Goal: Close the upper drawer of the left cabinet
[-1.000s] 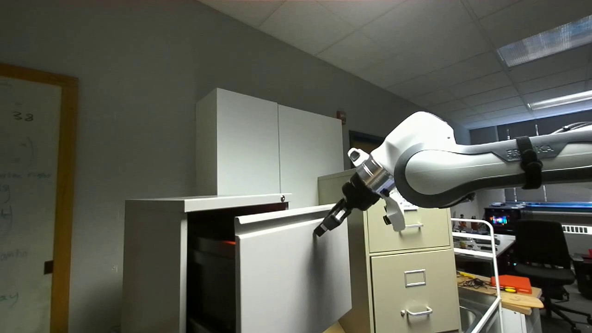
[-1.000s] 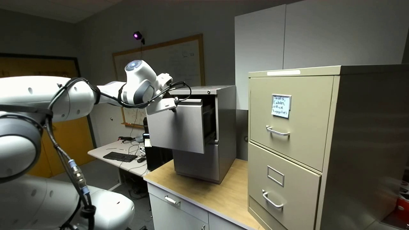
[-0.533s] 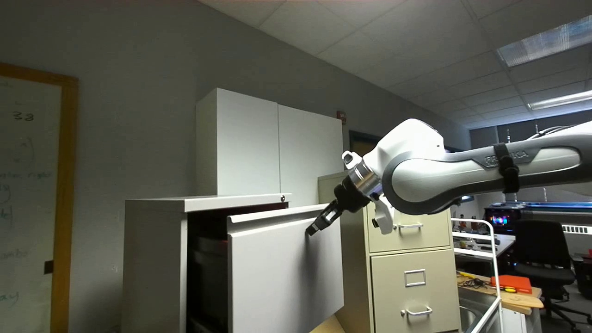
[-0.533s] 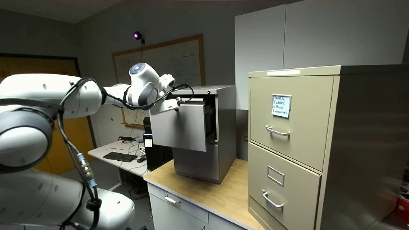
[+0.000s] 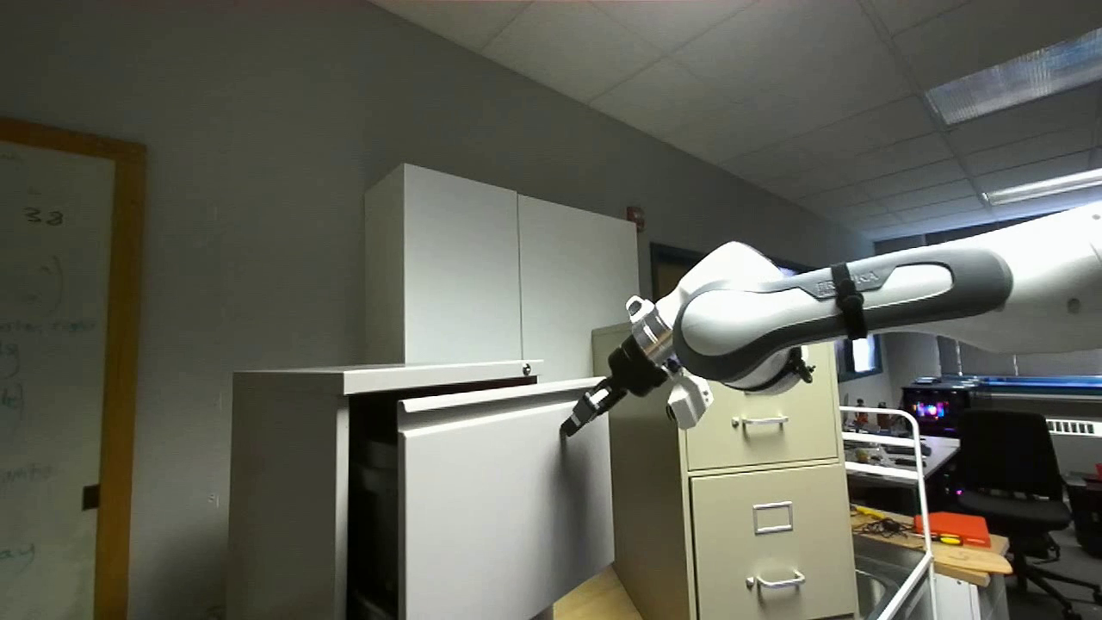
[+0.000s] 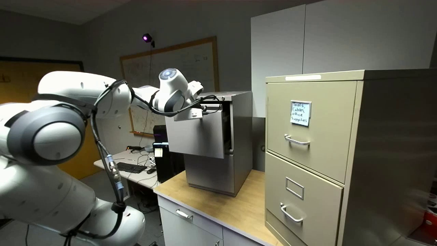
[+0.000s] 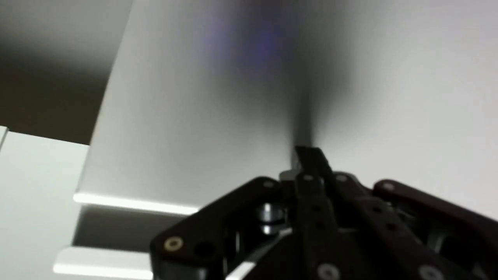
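Note:
The upper drawer (image 5: 508, 508) has a wide, flat light-grey front and stands partway out of the left cabinet (image 5: 288, 482). The dark gap into the cabinet shows beside it. Both also show in an exterior view, with the drawer (image 6: 194, 135) facing the robot and the cabinet (image 6: 243, 143) behind it. My gripper (image 5: 568, 428) is shut and empty, tilted down, its fingertips against the drawer front below the top lip. In the wrist view the closed fingertips (image 7: 307, 149) meet their shadow on the drawer front (image 7: 397, 128). In an exterior view the arm's wrist mostly hides the fingers.
A beige filing cabinet (image 5: 766, 525) with handles stands beside the left cabinet, close to the arm. A white two-door cabinet (image 5: 461, 267) is behind. The left cabinet sits on a wooden countertop (image 6: 225, 201). A desk with a keyboard (image 6: 131, 167) is farther back.
My gripper and the drawer front have moved together toward the cabinet. The gap between drawer front and cabinet has narrowed. The arm has stretched forward.

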Motion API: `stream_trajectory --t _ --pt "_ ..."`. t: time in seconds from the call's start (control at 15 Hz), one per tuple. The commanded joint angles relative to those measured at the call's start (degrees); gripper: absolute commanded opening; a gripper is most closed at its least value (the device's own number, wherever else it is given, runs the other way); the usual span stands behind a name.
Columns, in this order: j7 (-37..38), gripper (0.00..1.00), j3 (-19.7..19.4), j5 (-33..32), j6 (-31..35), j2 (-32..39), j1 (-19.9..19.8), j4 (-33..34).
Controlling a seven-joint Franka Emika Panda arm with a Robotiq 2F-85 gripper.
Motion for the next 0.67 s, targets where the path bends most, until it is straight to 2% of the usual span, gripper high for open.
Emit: stream_trajectory --t 0.0,0.4,0.6 --pt "-2.67 0.00 -5.82 6.33 0.06 5.16 1.87 4.13" --pt "-7.88 0.00 -14.60 22.84 -2.01 10.69 4.77 8.09" --pt "-9.61 0.00 -16.19 31.47 -5.23 13.67 4.33 11.70"
